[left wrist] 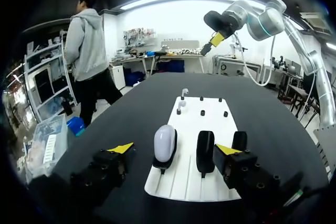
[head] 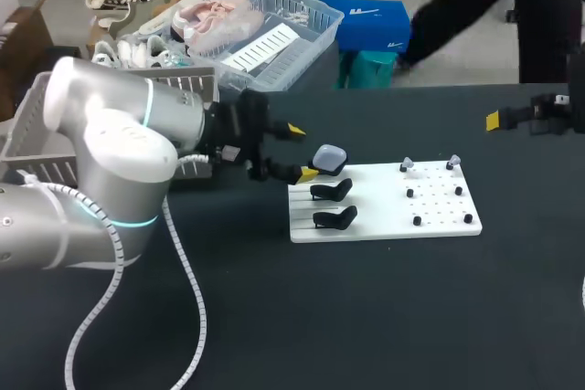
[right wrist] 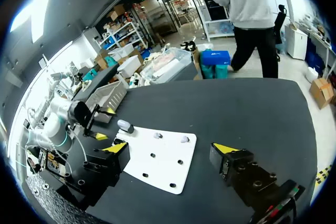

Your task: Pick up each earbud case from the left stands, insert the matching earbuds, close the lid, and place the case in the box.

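Now, the box (head: 27,148) is sitting on a stand at the board's left end, contents hidden. At the board's left end the left claw (head: 303,151) is hovering spread, flanking the case (head: 327,157) on its stand (left wrist: 161,165), likely to grasp it. Beyond the board's right end the right claw (right wrist: 171,147) is hanging spread, near the earbuds (head: 407,164).

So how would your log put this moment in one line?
left pincer: open, earbud case just ahead | right pincer: open, empty | two stands: bare
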Available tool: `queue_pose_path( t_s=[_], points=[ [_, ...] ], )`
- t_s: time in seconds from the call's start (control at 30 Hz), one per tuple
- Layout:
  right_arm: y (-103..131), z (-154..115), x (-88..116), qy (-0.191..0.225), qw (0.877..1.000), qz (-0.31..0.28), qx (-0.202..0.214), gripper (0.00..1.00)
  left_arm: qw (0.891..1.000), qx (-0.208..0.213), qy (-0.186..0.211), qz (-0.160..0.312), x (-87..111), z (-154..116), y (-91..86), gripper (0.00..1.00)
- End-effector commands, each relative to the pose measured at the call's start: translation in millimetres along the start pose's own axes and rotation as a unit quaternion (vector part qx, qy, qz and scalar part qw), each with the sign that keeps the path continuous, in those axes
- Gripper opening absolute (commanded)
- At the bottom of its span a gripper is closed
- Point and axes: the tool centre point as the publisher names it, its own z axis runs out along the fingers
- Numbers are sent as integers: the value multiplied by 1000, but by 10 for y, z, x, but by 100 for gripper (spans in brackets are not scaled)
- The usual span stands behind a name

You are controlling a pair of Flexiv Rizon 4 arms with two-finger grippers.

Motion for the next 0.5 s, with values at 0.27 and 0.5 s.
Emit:
queue_pose_path(
  t_s=[0.27, 0.5],
  points=[
    [-4, -2, 3, 0, 1000, 0, -1, 100, 1000, 26, -11, -15, 18, 103, 39, 100],
    [-4, -2, 3, 0, 1000, 0, -1, 100, 999, 30, -11, -10, 18, 156, 59, 94]
  ],
)
